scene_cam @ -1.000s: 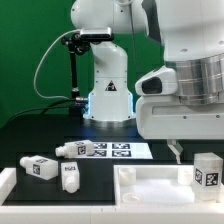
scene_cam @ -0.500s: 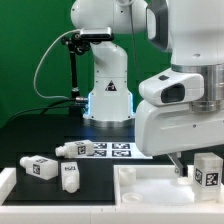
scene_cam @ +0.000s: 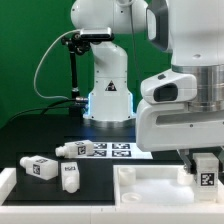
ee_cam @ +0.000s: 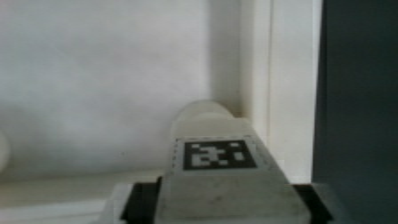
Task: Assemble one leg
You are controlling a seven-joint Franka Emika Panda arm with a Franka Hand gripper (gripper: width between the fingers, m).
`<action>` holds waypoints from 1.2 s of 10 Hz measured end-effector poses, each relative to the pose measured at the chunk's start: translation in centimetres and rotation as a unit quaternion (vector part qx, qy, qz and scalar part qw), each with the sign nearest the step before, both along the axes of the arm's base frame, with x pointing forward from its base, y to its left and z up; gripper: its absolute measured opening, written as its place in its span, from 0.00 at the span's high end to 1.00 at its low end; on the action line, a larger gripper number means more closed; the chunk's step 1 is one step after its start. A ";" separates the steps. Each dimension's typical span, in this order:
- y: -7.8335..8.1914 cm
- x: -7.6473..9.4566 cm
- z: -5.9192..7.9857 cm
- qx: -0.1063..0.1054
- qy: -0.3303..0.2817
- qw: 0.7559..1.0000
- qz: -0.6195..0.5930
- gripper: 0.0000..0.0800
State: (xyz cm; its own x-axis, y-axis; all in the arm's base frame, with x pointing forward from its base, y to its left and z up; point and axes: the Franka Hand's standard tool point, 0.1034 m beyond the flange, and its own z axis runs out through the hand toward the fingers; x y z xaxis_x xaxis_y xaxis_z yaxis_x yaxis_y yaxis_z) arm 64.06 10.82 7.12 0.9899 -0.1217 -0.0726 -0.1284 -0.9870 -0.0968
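Observation:
A leg (scene_cam: 206,170), a chunky white post with a square tag, stands upright at the exterior view's right. My gripper (scene_cam: 203,160) has come down over it, with a finger on each side. In the wrist view the leg (ee_cam: 217,165) fills the space between the dark fingers (ee_cam: 153,200), and its tag faces the camera. The fingers press against its sides with no gap showing. The leg's base shows above the white rim in front of it.
Three more legs lie at the exterior view's left: one (scene_cam: 40,167), one (scene_cam: 70,178) and one (scene_cam: 68,150). The marker board (scene_cam: 115,151) lies before the arm's base (scene_cam: 108,95). A small round white piece (scene_cam: 150,185) lies beside the gripped leg.
My gripper has closed on the upright leg, which has stayed in place. The other legs have not moved.

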 end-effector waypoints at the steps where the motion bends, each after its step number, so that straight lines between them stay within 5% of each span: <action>1: 0.1 0.0 0.0 -0.003 0.005 0.999 -0.046 0.65; 3: 0.2 -0.1 -0.1 -0.007 0.025 0.976 -0.215 0.65; 5: 0.7 0.1 -0.1 -0.012 0.030 0.907 -0.419 0.64; 7: 0.6 0.1 -0.2 0.008 0.039 0.870 -0.491 0.64; 9: 0.6 0.0 -0.2 0.010 0.038 0.876 -0.480 0.64; 10: 0.4 0.1 -0.2 0.011 0.031 0.901 -0.432 0.57; 12: 0.5 -0.5 -0.1 -0.002 0.018 0.973 -0.229 0.24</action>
